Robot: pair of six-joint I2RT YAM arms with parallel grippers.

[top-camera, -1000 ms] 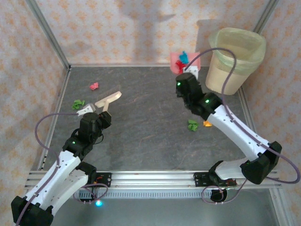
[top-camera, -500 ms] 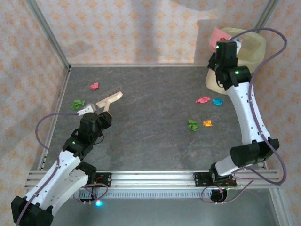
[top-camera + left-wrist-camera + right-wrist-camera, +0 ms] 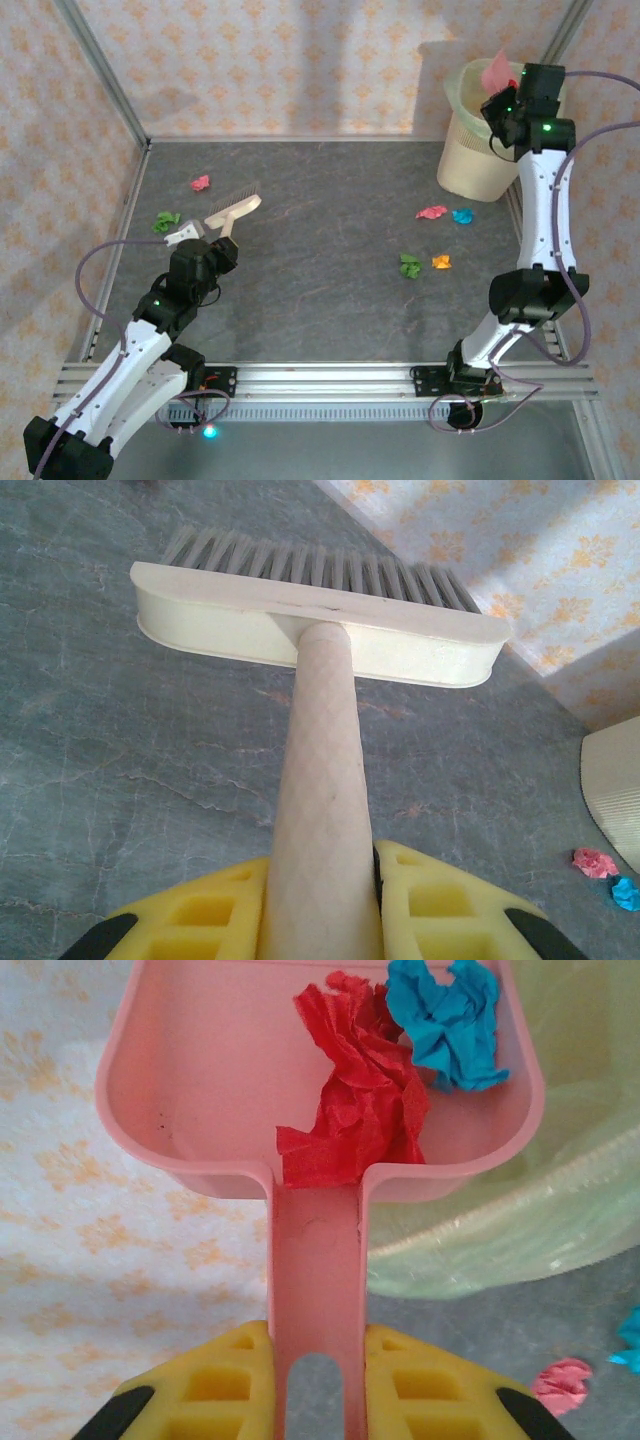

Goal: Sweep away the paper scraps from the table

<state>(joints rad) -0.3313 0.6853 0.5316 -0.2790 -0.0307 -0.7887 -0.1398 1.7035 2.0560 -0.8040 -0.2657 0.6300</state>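
The top camera looks down from above and behind the arm bases (image 3: 205, 380), far enough to take in the whole table (image 3: 320, 300). Each wrist camera sits very close behind its tool. The left one faces along the brush (image 3: 320, 630), low over the table, and the right one along the dustpan (image 3: 200, 1090) (raised). All three share the pink scrap (image 3: 431, 212) and the blue scrap (image 3: 461, 215).

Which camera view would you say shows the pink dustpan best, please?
The right wrist view: the dustpan is close up, a red scrap and a blue scrap lying in it, its handle clamped in the right gripper. The top view gives just a small pink sliver of it above the bin.
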